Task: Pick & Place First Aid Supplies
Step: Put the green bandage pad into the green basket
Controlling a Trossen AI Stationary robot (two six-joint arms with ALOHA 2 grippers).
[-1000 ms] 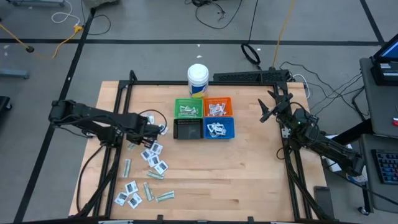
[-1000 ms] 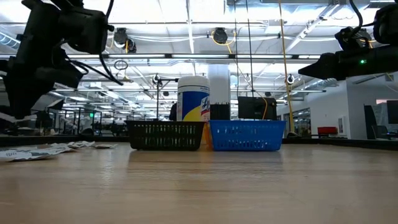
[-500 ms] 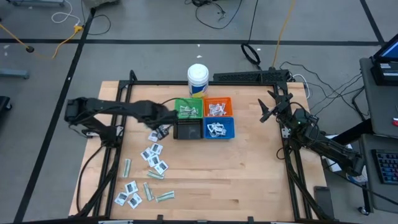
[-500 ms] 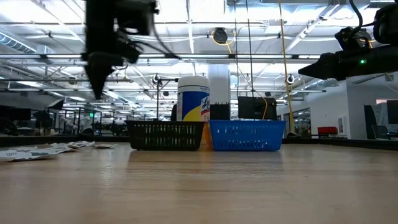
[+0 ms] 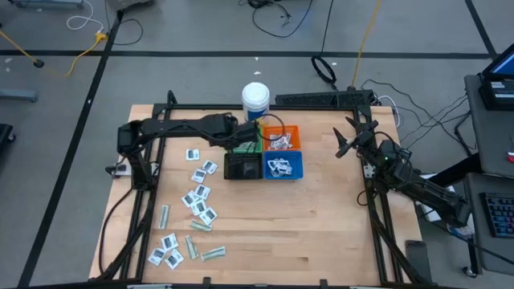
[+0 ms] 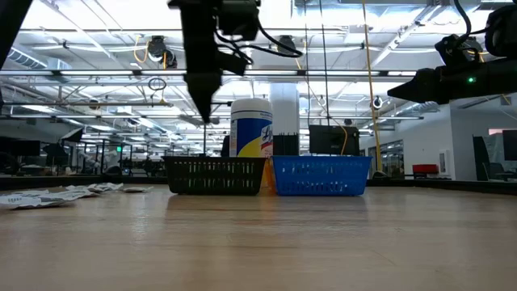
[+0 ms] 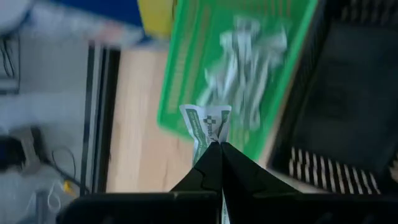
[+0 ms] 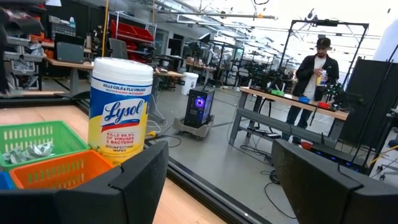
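Observation:
My left gripper point(image 5: 234, 133) hangs over the green bin point(image 5: 243, 139), fingers pointing down, shut on a slim pale-green strip packet point(image 7: 208, 123). In the low view it point(image 6: 206, 109) stands high above the black bin point(image 6: 215, 175). More green strips lie in the green bin point(image 7: 249, 62). Several white sachets and green strips point(image 5: 197, 197) lie flat on the table's left half. My right gripper point(image 5: 345, 141) waits open near the table's right edge, its fingers point(image 8: 130, 180) spread wide and touching nothing. My left gripper pinches the pale-green strip packet by its lower end point(image 7: 212, 140) between the two fingertips, coming from above and pointing down. The packet is lifted clear over the green bin, and its crumpled free end sticks out beyond the fingertips.
The four bins form a square: green, orange point(image 5: 281, 138), black point(image 5: 242, 167), blue point(image 5: 283, 167). A white tub point(image 5: 255, 103) with a blue label stands behind them at the far edge. Black frame rails point(image 5: 148, 209) run along the table's left and right sides.
My left gripper has travelled from above the scattered packets on the table's left toward the right and far side, and is now over the green bin, carrying the green strip. Its fingers stay pointing down. The right arm has kept still.

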